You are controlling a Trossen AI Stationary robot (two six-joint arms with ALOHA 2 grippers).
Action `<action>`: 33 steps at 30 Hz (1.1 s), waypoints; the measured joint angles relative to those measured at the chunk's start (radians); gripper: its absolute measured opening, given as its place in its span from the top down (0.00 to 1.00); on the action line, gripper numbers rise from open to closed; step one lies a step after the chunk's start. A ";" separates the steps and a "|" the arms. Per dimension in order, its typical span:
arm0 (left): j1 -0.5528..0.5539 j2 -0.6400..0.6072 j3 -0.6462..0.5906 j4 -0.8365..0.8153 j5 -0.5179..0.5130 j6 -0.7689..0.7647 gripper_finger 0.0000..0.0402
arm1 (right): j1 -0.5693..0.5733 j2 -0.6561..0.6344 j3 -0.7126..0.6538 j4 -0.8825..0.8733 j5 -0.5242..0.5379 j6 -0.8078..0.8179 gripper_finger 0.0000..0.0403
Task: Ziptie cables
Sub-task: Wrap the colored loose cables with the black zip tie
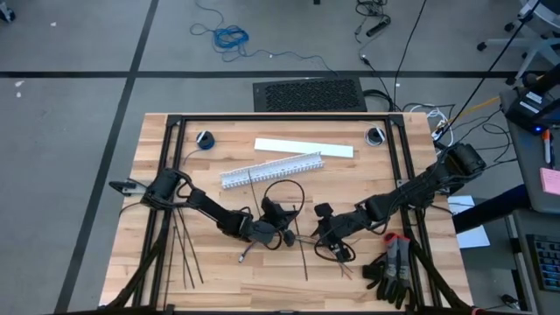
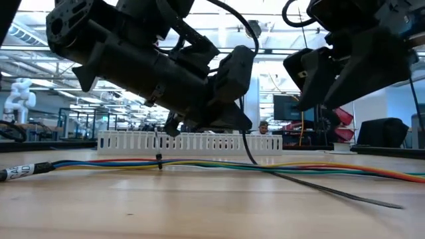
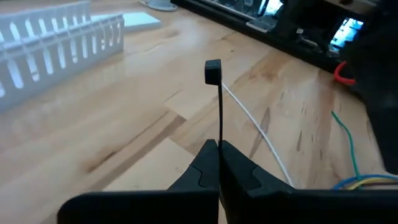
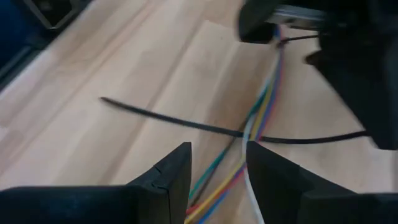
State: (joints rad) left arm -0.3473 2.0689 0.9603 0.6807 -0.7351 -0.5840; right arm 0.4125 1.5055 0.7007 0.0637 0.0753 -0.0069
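The cables [image 1: 262, 248] lie on the wooden table as a loose bundle of thin coloured wires [image 2: 99, 163], near the front middle. My left gripper [image 3: 219, 146] hovers just above them and is shut on a black ziptie [image 3: 219, 106]. The ziptie's long tail [image 4: 168, 119] crosses the cables [image 4: 261, 106] and rests on the table [image 2: 332, 189]. My right gripper [image 4: 219, 162] stands open above the cables toward the table's right, its fingers to either side of the bundle's line and clear of it [image 2: 312, 99]. Several spare zipties [image 1: 184, 254] lie at the front left. My left gripper pinches the ziptie's strip [image 3: 219, 138] between its two fingertips, a short way behind the square head [image 3: 212, 71]. The head stands out past the tips, so the strip runs along the fingers. They slant down from the table's left. The tail droops onto the table.
A white slotted duct [image 1: 271, 171] lies across the table's middle behind both grippers, with a flat white strip [image 1: 304, 147] beyond it. A black and red glove [image 1: 394, 262] lies at the front right. A thin white wire [image 3: 255, 124] lies on the wood.
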 joint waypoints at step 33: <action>-0.202 0.027 0.048 -0.005 0.005 -0.092 1.00 | 0.484 0.504 0.270 0.250 0.378 0.478 0.64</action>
State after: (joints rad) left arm -0.5497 2.0955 1.0081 0.6752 -0.7303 -0.6762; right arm 0.8966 2.0090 0.9710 0.3132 0.4535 0.4706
